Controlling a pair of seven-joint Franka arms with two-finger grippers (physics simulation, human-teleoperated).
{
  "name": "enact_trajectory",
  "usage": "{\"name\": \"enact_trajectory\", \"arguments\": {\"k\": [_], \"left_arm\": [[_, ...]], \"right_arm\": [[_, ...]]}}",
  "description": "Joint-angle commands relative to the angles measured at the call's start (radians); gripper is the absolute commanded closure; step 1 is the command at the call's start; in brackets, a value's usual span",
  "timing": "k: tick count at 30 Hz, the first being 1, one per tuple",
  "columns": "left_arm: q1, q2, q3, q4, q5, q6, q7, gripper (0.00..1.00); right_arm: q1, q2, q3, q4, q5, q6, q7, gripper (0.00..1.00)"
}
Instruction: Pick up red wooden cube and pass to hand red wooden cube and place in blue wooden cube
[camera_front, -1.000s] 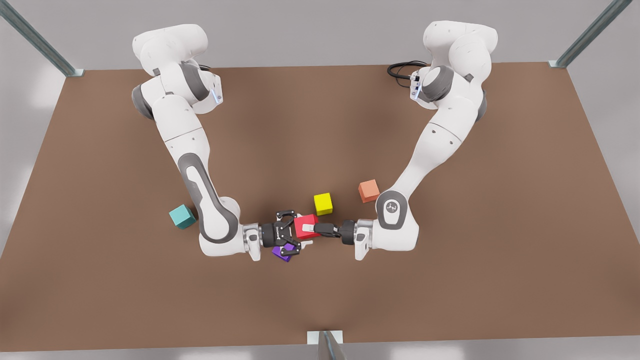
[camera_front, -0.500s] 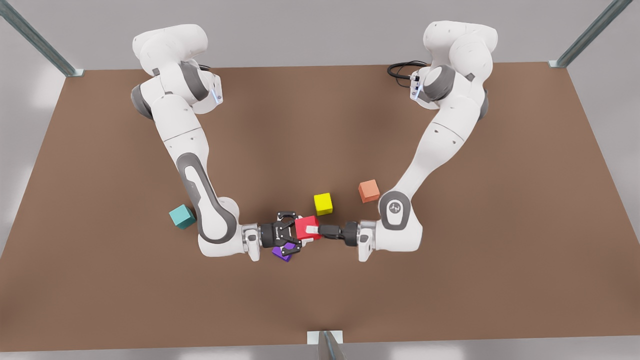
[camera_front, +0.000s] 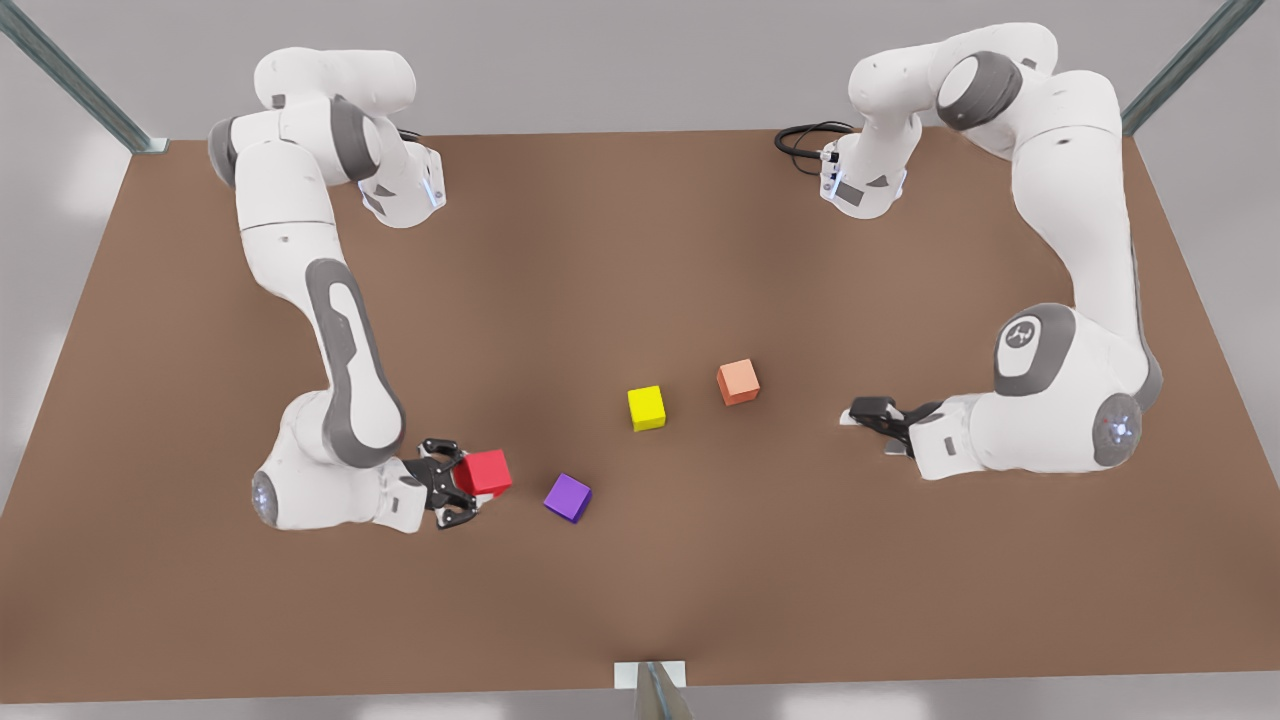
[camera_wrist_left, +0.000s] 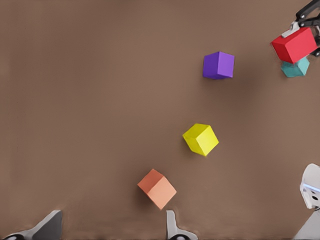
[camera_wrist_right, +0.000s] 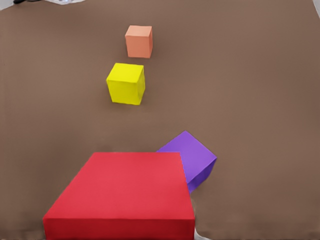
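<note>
Right pincer (camera_front: 468, 488) clamped on red cube (camera_front: 484, 472) near teal cube (camera_wrist_left: 295, 68), left pincer (camera_front: 866, 412) apart at front view's right, over worktop (camera_front: 640, 580).

The two grippers now stand well apart. The right gripper (camera_front: 470, 487) alone holds the small bright red wooden cube (camera_front: 484, 472), carried toward the small teal wooden cube (camera_wrist_left: 295, 68). The left gripper (camera_front: 860, 412) is pulled back, its jaws parted.

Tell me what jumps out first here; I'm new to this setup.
The red wooden cube, clamped in the right gripper at the front view's left, close to the blue wooden cube. The left gripper waits open at the front view's right, past the purple cube, yellow cube and orange cube.
</note>
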Motion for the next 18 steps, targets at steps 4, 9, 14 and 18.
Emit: {"name": "enact_trajectory", "arguments": {"k": [4, 9, 14, 18], "left_arm": [[-0.219, -0.435, 0.393, -0.416, 0.094, 0.030, -0.104, 0.00], [-0.210, -0.412, 0.391, -0.402, 0.099, 0.033, -0.099, 0.00], [-0.215, -0.412, 0.387, -0.379, 0.087, -0.007, -0.102, 0.00], [-0.210, -0.416, 0.388, -0.363, 0.085, -0.088, -0.104, 0.00]], "right_arm": [[0.042, -0.021, -0.015, 0.031, -0.530, 0.036, 0.750, 0.57], [0.079, -0.280, -0.012, -0.282, -0.705, 0.102, 1.012, 0.58], [0.048, -0.414, -0.035, -0.563, -0.778, 0.279, 1.024, 0.58], [0.019, -0.454, -0.043, -0.681, -0.783, 0.351, 1.024, 0.58]]}}
